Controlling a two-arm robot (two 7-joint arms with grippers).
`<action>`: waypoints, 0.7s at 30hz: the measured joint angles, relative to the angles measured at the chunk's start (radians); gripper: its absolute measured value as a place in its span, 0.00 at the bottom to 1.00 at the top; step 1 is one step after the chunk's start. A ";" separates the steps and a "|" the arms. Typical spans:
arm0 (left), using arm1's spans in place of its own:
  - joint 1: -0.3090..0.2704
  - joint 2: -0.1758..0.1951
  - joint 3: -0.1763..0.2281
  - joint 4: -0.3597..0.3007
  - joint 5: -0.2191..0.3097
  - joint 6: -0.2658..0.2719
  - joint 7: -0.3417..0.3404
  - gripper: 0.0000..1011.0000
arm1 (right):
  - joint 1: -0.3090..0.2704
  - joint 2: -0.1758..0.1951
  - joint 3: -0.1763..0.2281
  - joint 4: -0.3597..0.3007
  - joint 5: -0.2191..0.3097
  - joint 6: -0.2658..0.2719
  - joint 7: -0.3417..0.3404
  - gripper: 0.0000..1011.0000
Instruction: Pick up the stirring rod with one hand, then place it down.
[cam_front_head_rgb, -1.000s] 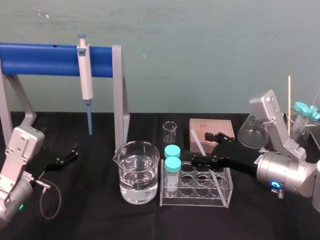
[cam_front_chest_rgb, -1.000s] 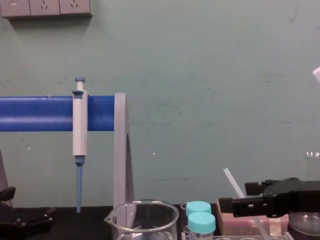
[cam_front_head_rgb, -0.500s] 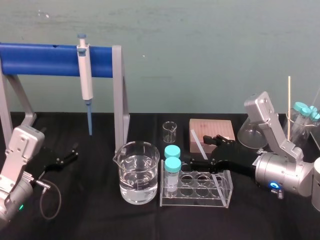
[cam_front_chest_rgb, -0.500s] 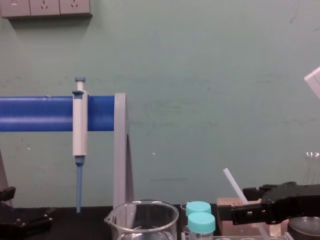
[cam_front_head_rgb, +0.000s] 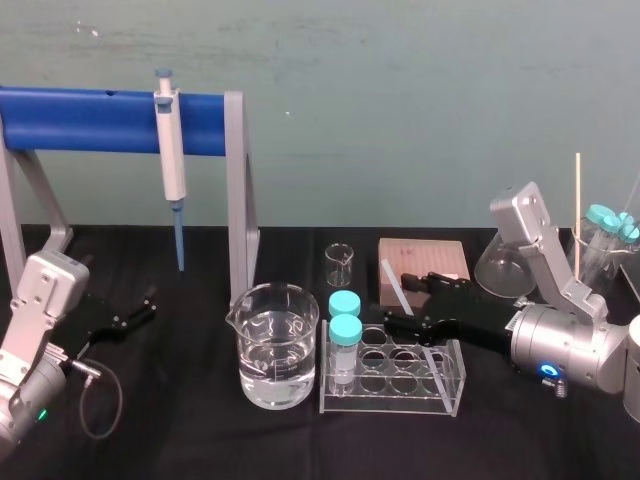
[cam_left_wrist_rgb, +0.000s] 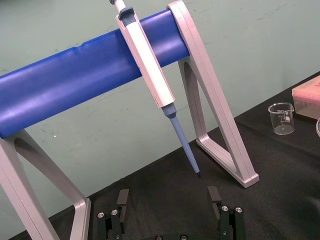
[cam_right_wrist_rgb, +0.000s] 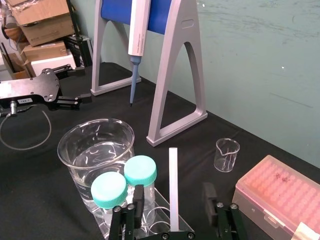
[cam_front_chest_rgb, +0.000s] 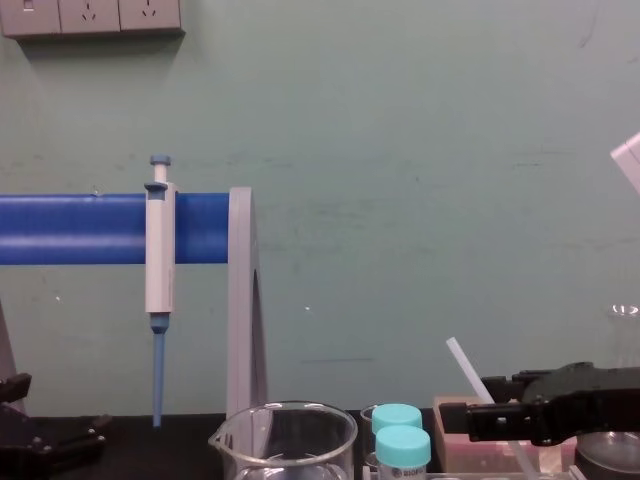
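The stirring rod (cam_front_head_rgb: 393, 280), thin and translucent white, leans tilted in the clear tube rack (cam_front_head_rgb: 440, 395) with its upper end pointing back and left. My right gripper (cam_front_head_rgb: 410, 300) reaches in from the right at the rod's mid-height. In the right wrist view the rod (cam_right_wrist_rgb: 173, 180) stands between the two black fingers (cam_right_wrist_rgb: 137, 200) with a gap on each side, so the gripper is open around it. The chest view shows the rod (cam_front_chest_rgb: 463, 362) rising above the right gripper (cam_front_chest_rgb: 490, 415). My left gripper (cam_left_wrist_rgb: 169, 200) rests open at the far left of the table.
A beaker of water (cam_front_head_rgb: 275, 345) and two teal-capped tubes (cam_front_head_rgb: 345, 325) stand just left of the rod. Behind are a small beaker (cam_front_head_rgb: 340, 263), a pink tip box (cam_front_head_rgb: 440, 258) and a flask (cam_front_head_rgb: 500, 262). A pipette (cam_front_head_rgb: 170, 150) hangs on the blue stand.
My right gripper has sunk a little and its fingers have drawn closer together on either side of the rod. The rod and the left arm have not moved.
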 joint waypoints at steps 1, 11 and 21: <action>0.000 0.000 0.000 0.000 0.000 0.000 0.000 0.99 | 0.000 0.000 0.000 0.000 0.000 0.000 0.000 0.73; 0.000 0.000 0.000 0.000 0.000 0.000 0.000 0.99 | -0.001 -0.001 0.001 0.000 0.003 -0.001 0.000 0.40; 0.000 0.000 0.000 0.000 0.000 0.000 0.000 0.99 | -0.001 -0.001 0.002 0.000 0.003 -0.001 -0.001 0.14</action>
